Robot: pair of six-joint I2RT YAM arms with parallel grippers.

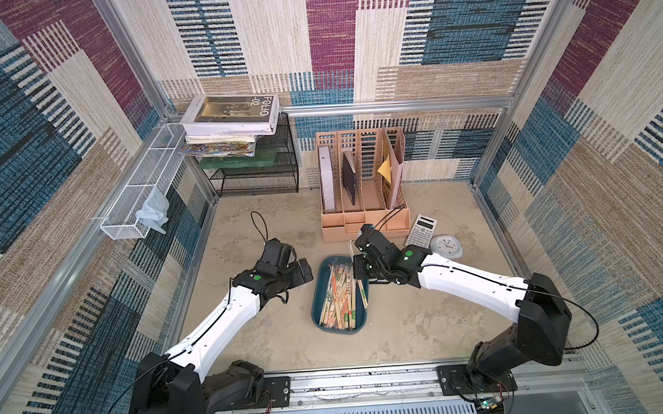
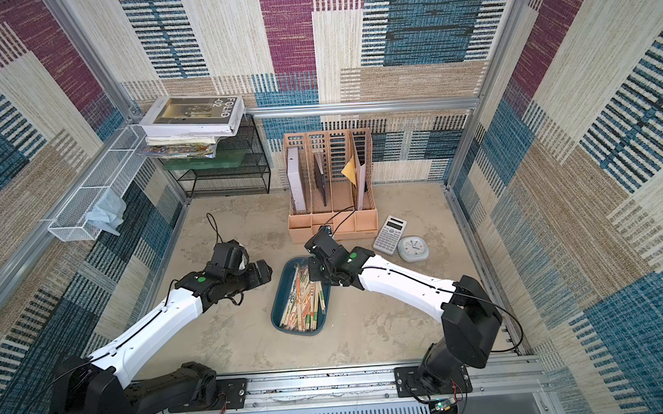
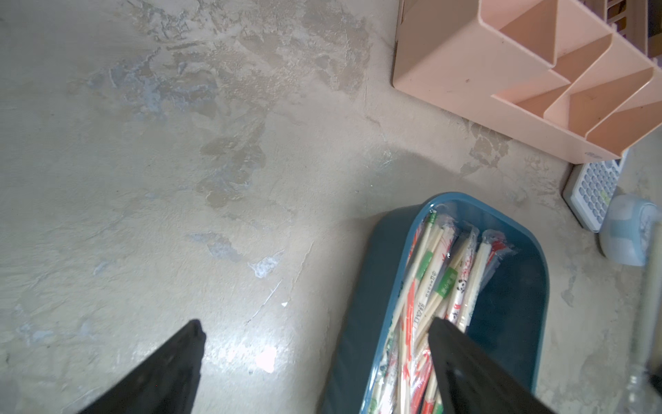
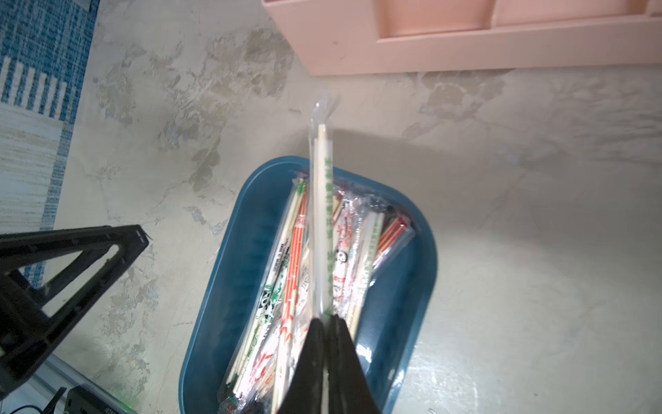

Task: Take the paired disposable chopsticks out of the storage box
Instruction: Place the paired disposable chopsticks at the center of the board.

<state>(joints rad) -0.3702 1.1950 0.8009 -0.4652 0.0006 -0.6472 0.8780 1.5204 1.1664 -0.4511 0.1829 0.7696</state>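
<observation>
Left wrist view: our left fingers (image 3: pixel 462 358) stand wide and empty, one over the bare table (image 3: pixel 179 179), the other above the heap of paired disposable chopsticks (image 3: pixel 426 286) lying in the teal storage box (image 3: pixel 361 286). In the right wrist view, our right fingers (image 4: pixel 344 358) pinch one green-printed pair (image 4: pixel 326 200) around its middle, its far tip reaching past the box rim. We judge the lift-out is in hand. Next we must carry this pair clear of the rim and set it on the table.

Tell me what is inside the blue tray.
Sleeved chopstick pairs lie piled in the storage box; the right pincer is shut on one pair above them. The floor beneath is hidden.
</observation>
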